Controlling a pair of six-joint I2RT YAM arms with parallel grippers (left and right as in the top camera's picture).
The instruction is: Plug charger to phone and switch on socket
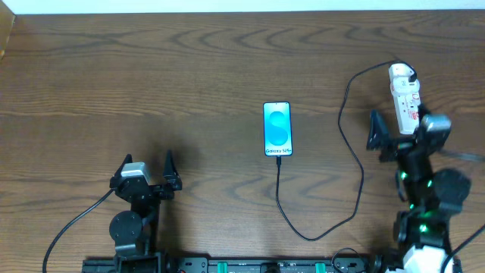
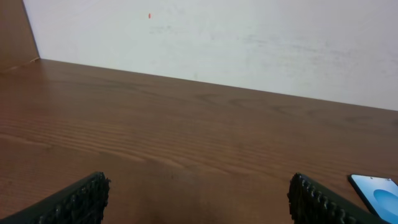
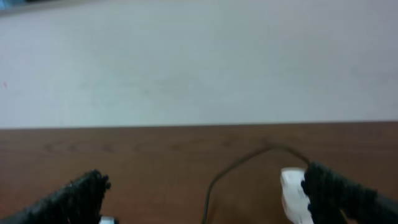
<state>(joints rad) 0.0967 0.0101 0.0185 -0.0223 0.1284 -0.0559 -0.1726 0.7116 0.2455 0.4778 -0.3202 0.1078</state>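
The phone (image 1: 276,129) lies face up mid-table, blue screen with "Galaxy S25" text; its corner also shows in the left wrist view (image 2: 377,191). The charger cable (image 1: 354,178), thin and black, runs from the phone's near end in a loop to the socket's far end; its tip sits at the phone's port. It also shows in the right wrist view (image 3: 219,177). The socket (image 1: 405,98), a white strip with red markings, lies at the far right, partly under my right arm; it shows in the right wrist view (image 3: 293,194). My right gripper (image 1: 397,130) is open beside its near end. My left gripper (image 1: 148,168) is open and empty at the front left.
A white wall (image 2: 236,43) rises behind the table's far edge. A black cable (image 1: 72,227) trails from the left arm's wrist. The wooden table (image 1: 151,76) stretches bare at the left and far side.
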